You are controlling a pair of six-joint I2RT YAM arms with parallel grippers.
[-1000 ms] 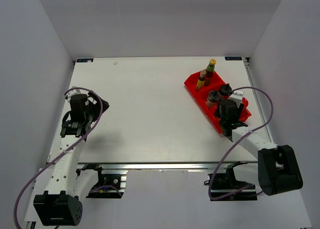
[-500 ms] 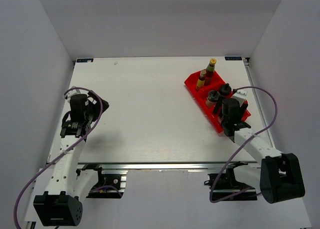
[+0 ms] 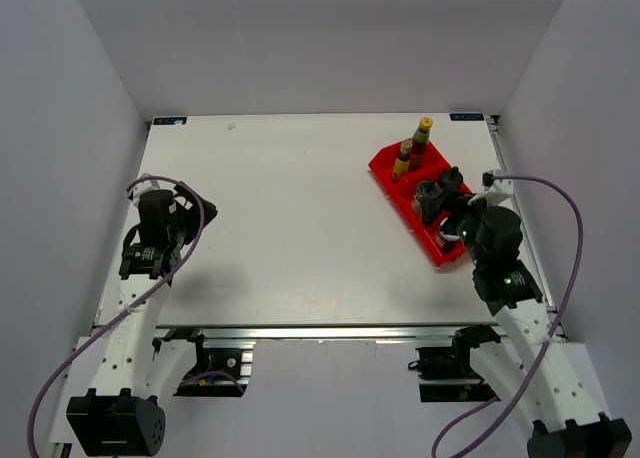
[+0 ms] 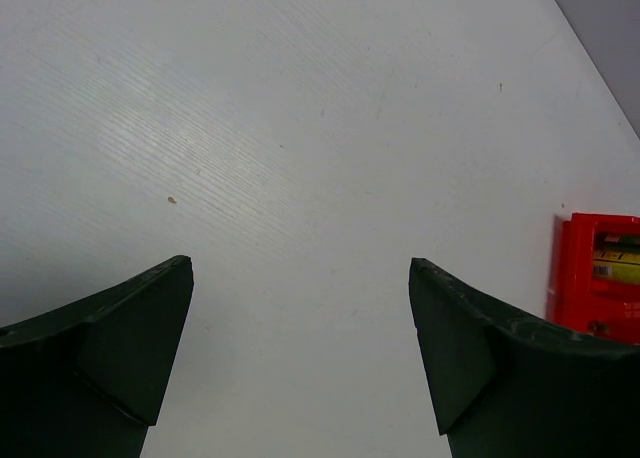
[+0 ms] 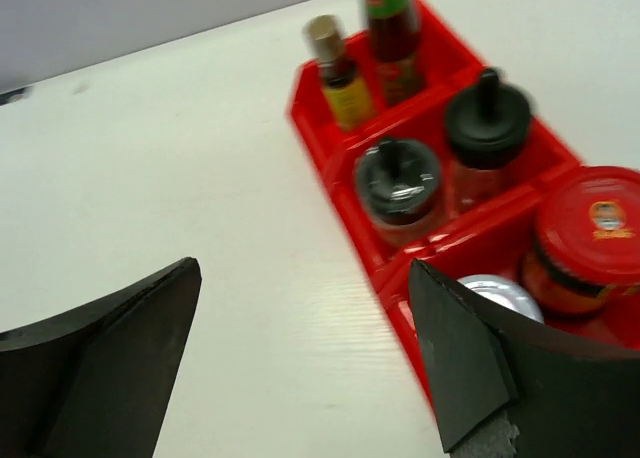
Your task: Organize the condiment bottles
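1. Top external view: a red plastic bin (image 3: pixel 398 200) sits aslant on the white table (image 3: pixel 290 228), near its far right corner, with three compartments in a row.
2. Far compartment: two slim dark sauce bottles stand upright side by side. The taller sauce bottle (image 5: pixel 388 33) has a green neck label, and the shorter sauce bottle (image 5: pixel 338 73) has a yellow label. The writing on both is too blurred to read.
3. Middle compartment: two glass shakers with black caps stand just beside each other. The left shaker (image 5: pixel 398 183) is by the bin's left wall and the right shaker (image 5: pixel 487 128) is toward its right wall.
4. Near compartment: a red-lidded jar (image 5: pixel 590 228) stands next to a white-lidded jar (image 5: pixel 500 296). The red lid carries a small printed emblem that cannot be made out.
5. The right gripper (image 5: pixel 302 268) hangs over the bin from its near right side. Its jaws are spread wide with nothing between them. One dark finger (image 5: pixel 470 368) covers part of the near compartment and the white-lidded jar.
6. The left gripper (image 4: pixel 300 263) is near the table's left edge, well apart from the bin. Its jaws are apart over bare table and hold nothing.
7. A purple cable (image 3: pixel 572 218) loops beyond the table's right edge.
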